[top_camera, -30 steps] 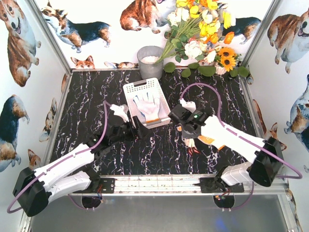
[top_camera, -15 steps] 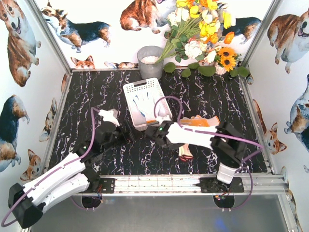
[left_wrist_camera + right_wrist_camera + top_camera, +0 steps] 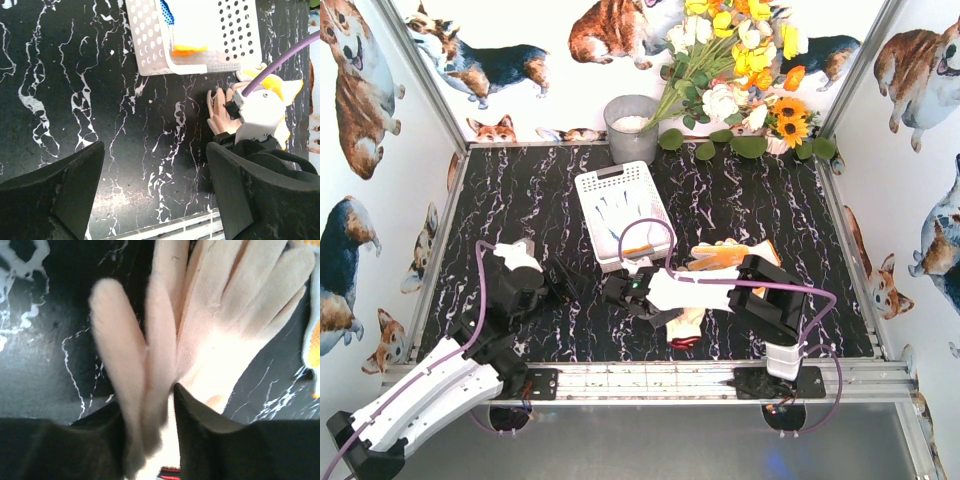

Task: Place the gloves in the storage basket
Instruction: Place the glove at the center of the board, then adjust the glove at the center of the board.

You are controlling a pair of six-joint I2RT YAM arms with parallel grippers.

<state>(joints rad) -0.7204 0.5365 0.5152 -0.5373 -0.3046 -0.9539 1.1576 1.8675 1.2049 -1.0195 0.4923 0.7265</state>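
- Right wrist view: two fingers of the cream glove are blurred between the jaws; you can't tell if they're pinched.
- Your left wrist view cuts off the basket and its glove at the top edge.
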